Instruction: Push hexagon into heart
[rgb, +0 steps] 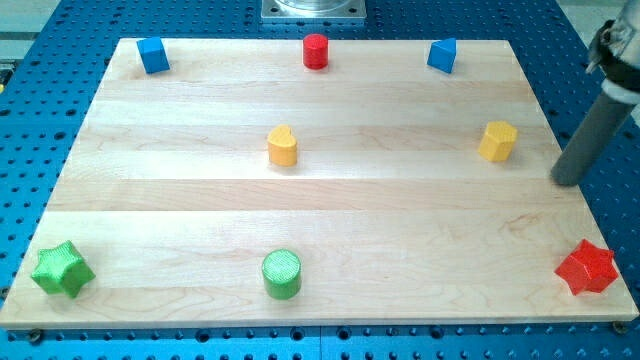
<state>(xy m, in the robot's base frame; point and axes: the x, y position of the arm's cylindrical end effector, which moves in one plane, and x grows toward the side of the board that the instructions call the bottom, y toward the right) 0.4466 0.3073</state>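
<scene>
The yellow hexagon block (497, 140) sits on the wooden board (320, 200) at the view's right, upper half. The yellow heart block (283, 146) sits near the board's middle, well to the left of the hexagon, at about the same height. My tip (566, 180) is the lower end of the dark rod at the view's right edge, near the board's right border. It is to the right of and a little below the hexagon, apart from it.
A blue block (153, 55) at top left, a red cylinder (316, 50) at top middle, a blue block (442, 55) at top right. A green star (62, 269) at bottom left, a green cylinder (282, 274) at bottom middle, a red star (587, 267) at bottom right.
</scene>
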